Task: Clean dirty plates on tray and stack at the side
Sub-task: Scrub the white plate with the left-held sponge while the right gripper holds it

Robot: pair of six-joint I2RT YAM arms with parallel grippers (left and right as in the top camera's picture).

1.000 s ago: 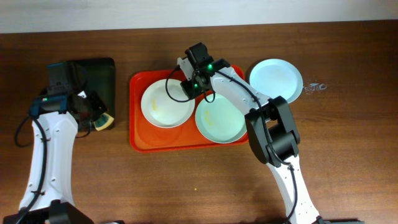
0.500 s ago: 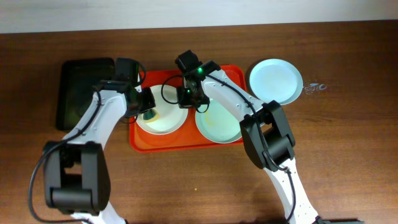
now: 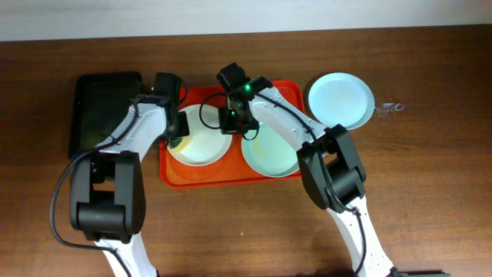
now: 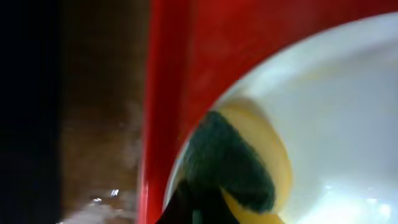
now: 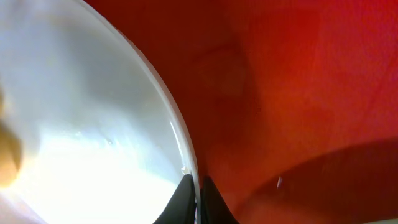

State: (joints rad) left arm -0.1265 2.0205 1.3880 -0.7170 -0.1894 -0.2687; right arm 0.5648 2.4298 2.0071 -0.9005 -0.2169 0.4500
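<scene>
The orange-red tray [image 3: 231, 175] holds the cream-white plate [image 3: 204, 145] on its left and a mint-blue plate [image 3: 270, 154] with a yellowish smear on its right. A second mint-blue plate [image 3: 340, 100] lies on the table to the right of the tray. My left gripper [image 3: 178, 129] is shut on a green-and-yellow sponge [image 4: 233, 162], which presses on the left rim of the cream plate [image 4: 336, 124]. My right gripper [image 3: 234, 121] is shut on the cream plate's right rim [image 5: 93, 124]; its fingertips [image 5: 199, 186] pinch the edge over the tray floor [image 5: 298, 93].
A black rectangular tray [image 3: 104, 115] stands on the table to the left of the orange tray. The orange tray's raised left rim [image 4: 165, 93] runs just beside the sponge. Brown wooden table lies all around.
My left arm has carried the sponge from the black tray onto the cream plate and now slides it to the plate's left rim. My right gripper has closed on the plate's right rim and holds still.
</scene>
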